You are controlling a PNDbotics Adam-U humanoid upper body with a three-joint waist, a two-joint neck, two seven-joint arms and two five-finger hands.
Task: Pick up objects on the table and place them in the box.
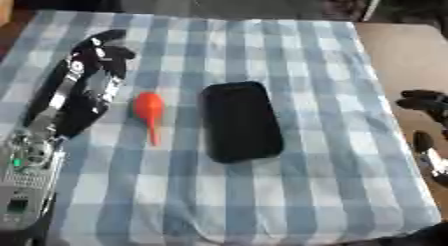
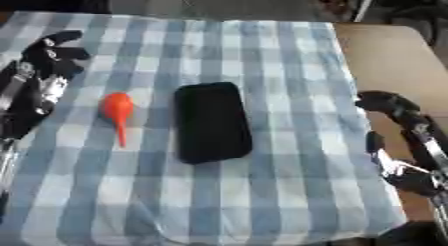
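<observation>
My left hand (image 1: 103, 49) sits above the blue-and-white checked tablecloth (image 1: 297, 65) on the left side of the table, beyond and just left of the orange bulb-shaped object (image 1: 149, 110); its fingers look loosely extended and apart, holding nothing. My right hand (image 2: 398, 115) rests at the right edge of the cloth, over the bare brown table surface (image 2: 389, 55), fingers relaxed and empty. The orange object lies on its side, the round bulb toward the far end and a thin tapered stem pointing toward me. Just to its right, apart from it, lies the black box (image 1: 241, 121), a shallow rounded rectangle set lengthwise; I cannot tell from here whether it stands open or carries a lid. I judge the pick not yet begun: the orange object is untouched and nothing shows inside the box. Risks noted: the rounded bulb would likely roll or pivot on its stem if my fingers meet it off-centre, and it could be nudged against the box wall or away under my arm. The cloth may bunch under a dragging fingertip and shift both items. My left forearm covers part of the cloth to the left, so anything lying there is hidden from inspection. If the box is lidded, a release above it would leave the object on top, prone to rolling off.
</observation>
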